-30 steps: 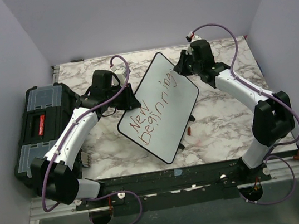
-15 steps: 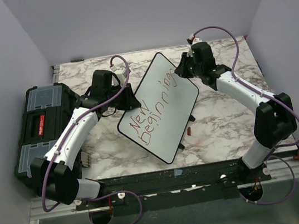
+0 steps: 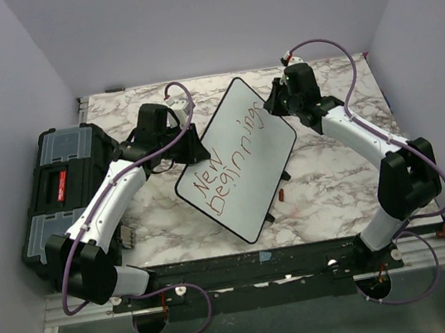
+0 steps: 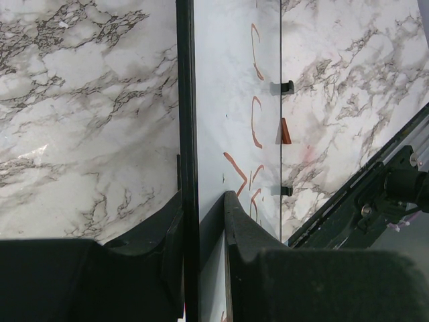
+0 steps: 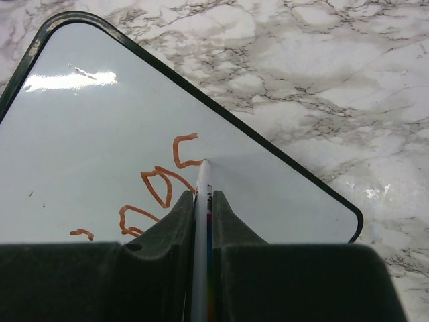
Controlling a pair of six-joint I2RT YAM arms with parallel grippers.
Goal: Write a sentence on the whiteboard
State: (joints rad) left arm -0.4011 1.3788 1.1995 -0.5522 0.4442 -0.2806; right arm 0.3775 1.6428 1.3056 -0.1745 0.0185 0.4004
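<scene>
Whiteboard (image 3: 260,179) lies askew at mid-worktop (image 3: 334,183). Left jaws clamp its black frame; right jaws grasp the marker (image 5: 203,184), whose tip touches the last letter of the sentence (image 3: 236,158). Best practice: light, even pressure, short strokes, board held firm.

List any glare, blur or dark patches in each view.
Right wrist: a bright glare streak on the whiteboard near its upper-left corner, and a sheen on the marble table; the marker close to the lens looks soft. Left wrist: the fingers are nearly black, detail lost. Top external: even light, red lettering readable.
</scene>
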